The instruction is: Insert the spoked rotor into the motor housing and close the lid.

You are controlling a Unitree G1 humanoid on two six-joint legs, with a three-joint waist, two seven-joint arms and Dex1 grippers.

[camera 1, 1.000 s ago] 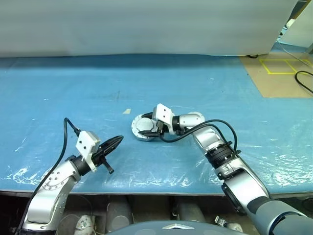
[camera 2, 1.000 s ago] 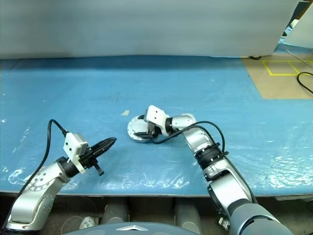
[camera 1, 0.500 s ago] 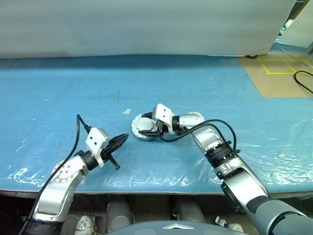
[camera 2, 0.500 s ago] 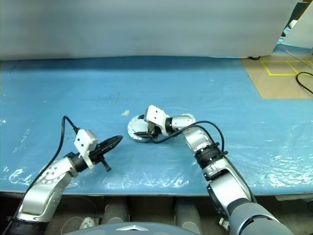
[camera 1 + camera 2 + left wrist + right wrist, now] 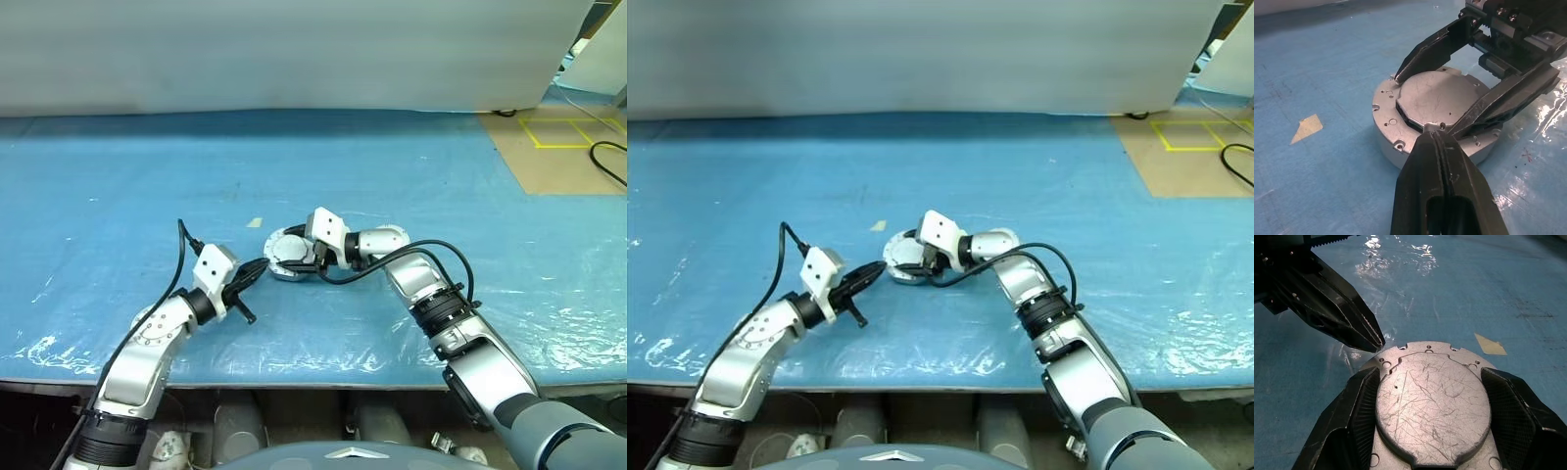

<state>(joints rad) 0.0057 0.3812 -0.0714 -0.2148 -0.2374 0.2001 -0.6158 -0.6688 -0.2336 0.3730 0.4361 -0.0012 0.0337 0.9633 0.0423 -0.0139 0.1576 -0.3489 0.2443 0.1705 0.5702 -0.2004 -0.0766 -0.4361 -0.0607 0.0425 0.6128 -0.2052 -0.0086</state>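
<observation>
The motor housing point(image 5: 1400, 132), a short round silver drum, sits on the blue-covered worktop point(image 5: 441, 176) with a scratched flat silver plate point(image 5: 1432, 401) across its top, so nothing of its inside can be seen. The right gripper point(image 5: 1430, 416) reaches over it with its jaws spread wide, one finger point(image 5: 1349, 421) against each side of that plate, holding the drum where it stands. The left gripper point(image 5: 1436, 133) has its jaws pressed together and empty, their joined tip at the rim of the plate, and a small tan scrap point(image 5: 1305, 128) lies on the worktop just beside the housing.
</observation>
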